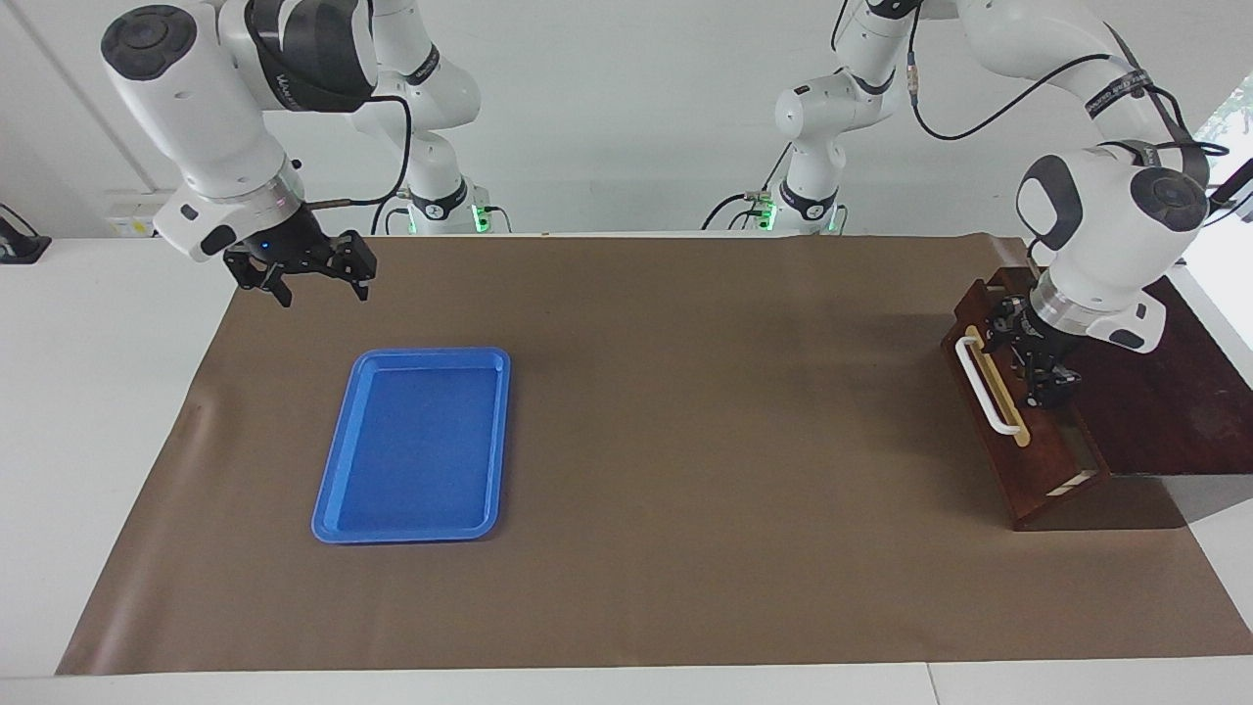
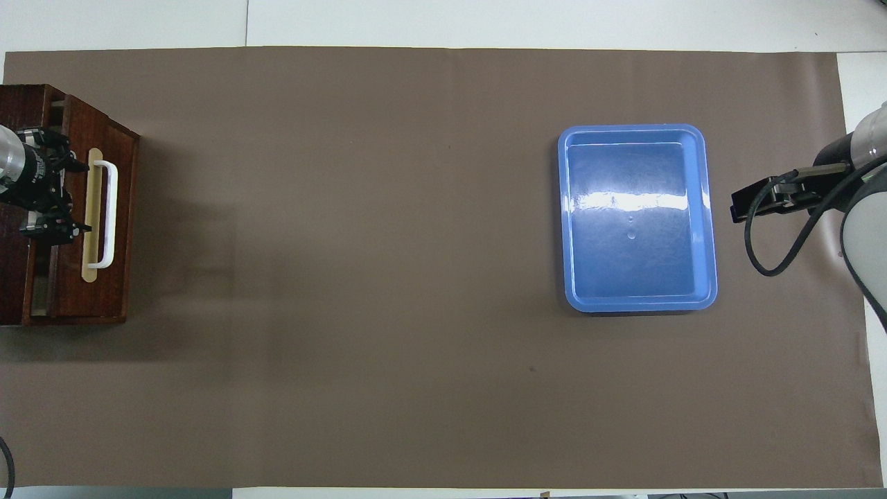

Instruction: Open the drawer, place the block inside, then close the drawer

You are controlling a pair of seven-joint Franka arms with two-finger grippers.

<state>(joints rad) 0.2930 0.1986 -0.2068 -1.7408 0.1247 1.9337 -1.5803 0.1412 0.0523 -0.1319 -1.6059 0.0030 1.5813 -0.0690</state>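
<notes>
The drawer [image 1: 1023,465] has a dark reddish-brown front and a white bar handle [image 1: 982,384]. It sits at the left arm's end of the table and is pushed almost fully in; only a thin pale strip of its interior shows. It also shows in the overhead view [image 2: 69,291]. The yellow block is hidden. My left gripper [image 1: 1040,370] is open at the top edge of the drawer front, just on the cabinet side of the handle; it also shows in the overhead view [image 2: 54,197]. My right gripper [image 1: 318,279] is open, empty, and waits in the air.
A flat blue tray [image 1: 411,446], empty, lies on the brown mat toward the right arm's end, also in the overhead view [image 2: 636,218]. The dark wooden cabinet top [image 1: 1170,392] stands at the table's edge at the left arm's end.
</notes>
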